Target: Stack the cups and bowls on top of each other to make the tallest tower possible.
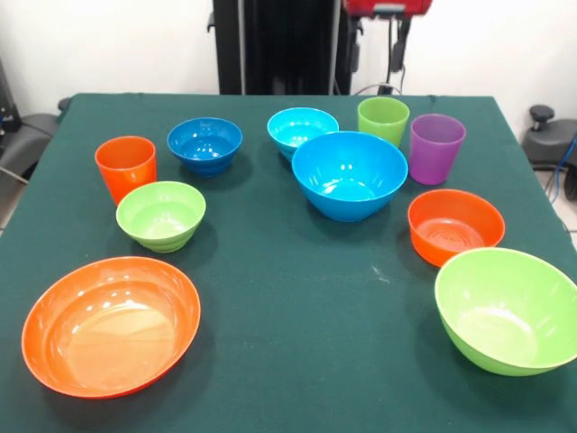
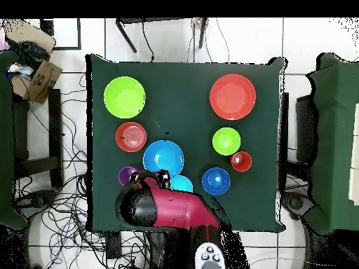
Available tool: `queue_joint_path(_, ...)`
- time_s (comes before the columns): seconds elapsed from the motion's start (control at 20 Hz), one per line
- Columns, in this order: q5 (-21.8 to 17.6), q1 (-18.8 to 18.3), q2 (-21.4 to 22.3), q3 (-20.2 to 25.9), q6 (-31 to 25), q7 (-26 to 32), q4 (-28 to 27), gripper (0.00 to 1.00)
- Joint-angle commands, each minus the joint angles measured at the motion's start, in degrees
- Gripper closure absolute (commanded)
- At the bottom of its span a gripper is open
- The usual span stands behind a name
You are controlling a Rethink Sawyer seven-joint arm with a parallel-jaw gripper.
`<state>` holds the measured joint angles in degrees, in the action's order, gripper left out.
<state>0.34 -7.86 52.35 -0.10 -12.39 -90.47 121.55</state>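
— How many cups stand on the desk (image 1: 270,298)?

— Three: an orange cup (image 1: 125,166), a lime green cup (image 1: 382,119) and a purple cup (image 1: 436,147).

— And bowls?

— Seven. Two are orange: a large orange bowl (image 1: 110,325) and a small orange bowl (image 1: 455,225). Two are lime green: a large green bowl (image 1: 509,310) and a small green bowl (image 1: 161,215). Three are blue: a small dark blue bowl (image 1: 205,144), a small light blue bowl (image 1: 302,129) and a large blue bowl (image 1: 349,174).

— So ten pieces altogether?

— Ten, each standing singly.
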Motion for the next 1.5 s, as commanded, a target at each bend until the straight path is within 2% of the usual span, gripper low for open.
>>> queue_joint_path(0.05, -1.79, -2.32, -9.58, 1.48, 2.25, -6.55, -6.46, 0.00)
queue_joint_path(0.35, -0.67, -1.54, -9.54, -0.28, -1.41, -7.27, -9.18, 0.00)
queue_joint_path(0.65, -0.02, -0.72, -9.05, -0.61, -2.78, -8.01, -9.34, 0.00)
queue_joint_path(0.95, 0.63, -0.68, -9.01, 0.11, -4.93, -7.83, -9.63, 0.00)
queue_joint_path(1.5, -0.15, -1.22, -9.72, 1.65, -5.43, -6.06, -10.74, 0.00)
